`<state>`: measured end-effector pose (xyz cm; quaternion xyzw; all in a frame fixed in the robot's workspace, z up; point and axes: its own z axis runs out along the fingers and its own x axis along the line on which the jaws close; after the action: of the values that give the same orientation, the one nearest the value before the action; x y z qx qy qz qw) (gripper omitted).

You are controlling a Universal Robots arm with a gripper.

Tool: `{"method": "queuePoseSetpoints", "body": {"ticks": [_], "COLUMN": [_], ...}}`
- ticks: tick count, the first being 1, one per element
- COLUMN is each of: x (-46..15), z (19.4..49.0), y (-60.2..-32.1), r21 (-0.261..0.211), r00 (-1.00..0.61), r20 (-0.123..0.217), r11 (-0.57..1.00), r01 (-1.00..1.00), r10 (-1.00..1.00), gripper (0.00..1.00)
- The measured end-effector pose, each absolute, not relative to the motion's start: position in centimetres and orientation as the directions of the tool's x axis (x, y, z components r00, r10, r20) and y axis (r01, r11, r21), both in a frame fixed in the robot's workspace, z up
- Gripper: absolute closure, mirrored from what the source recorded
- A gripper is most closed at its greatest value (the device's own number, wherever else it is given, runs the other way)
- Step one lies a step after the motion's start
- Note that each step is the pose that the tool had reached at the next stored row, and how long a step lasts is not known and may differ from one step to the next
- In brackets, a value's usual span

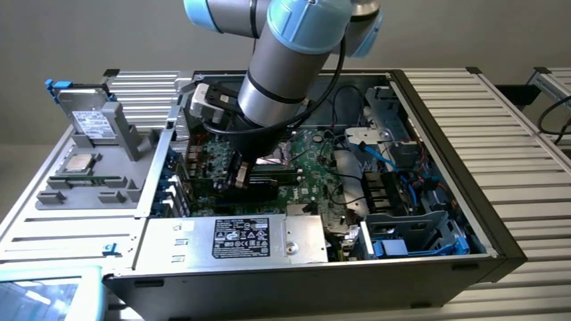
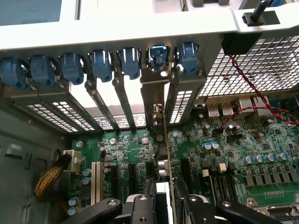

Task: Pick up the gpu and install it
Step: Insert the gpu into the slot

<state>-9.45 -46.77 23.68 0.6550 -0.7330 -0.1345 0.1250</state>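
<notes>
- One card, the gpu (image 2: pixel 166 154), is standing on edge over the motherboard (image 2: pixel 243 149), inside the open computer case (image 1: pixel 295 291) that is sitting on the slatted desk (image 1: pixel 509 134).
- The claw (image 2: pixel 164 207) is gripping it, partly closed, with a finger pressing on each face of the card.
- What looks like its metal bracket (image 2: pixel 153 98) is lining up with an opening under the blue latches (image 2: pixel 128 60) at the case's rear wall.
- Picking up is looking done. The card is sitting down among the expansion slots, but I cannot tell whether it is fully seated, and the claw is not yet letting go.
</notes>
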Motion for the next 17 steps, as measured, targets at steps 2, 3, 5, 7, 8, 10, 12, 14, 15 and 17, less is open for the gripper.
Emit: {"method": "queuePoseSetpoints", "body": {"ticks": [2,3,5,7,8,10,12,14,15,17], "x": [-9.45,-9.45,-9.45,-9.45,-9.45,-9.45,-9.45,-9.45,-9.45,-9.45], "z": [23.68,23.68,23.68,23.68,23.68,23.68,23.68,23.68,23.68,23.68], "y": [-46.77,-46.77,-46.77,-46.77,-46.77,-46.77,-46.77,-46.77,-46.77,-46.77], "r21": [0.361,0.361,0.361,0.361,0.361,0.361,0.361,0.361,0.361,0.361], "r00": [-0.111,-0.111,-0.111,-0.111,-0.111,-0.111,-0.111,-0.111,-0.111,-0.111], "r20": [0.007,0.007,0.007,0.007,0.007,0.007,0.007,0.007,0.007,0.007], "r11": [0.106,0.106,0.106,0.106,0.106,0.106,0.106,0.106,0.106,0.106], "r01": [-0.927,-0.927,-0.927,-0.927,-0.927,-0.927,-0.927,-0.927,-0.927,-0.927], "r10": [-0.994,-0.994,-0.994,-0.994,-0.994,-0.994,-0.994,-0.994,-0.994,-0.994], "gripper": [0.72,0.72,0.72,0.72,0.72,0.72,0.72,0.72,0.72,0.72]}}
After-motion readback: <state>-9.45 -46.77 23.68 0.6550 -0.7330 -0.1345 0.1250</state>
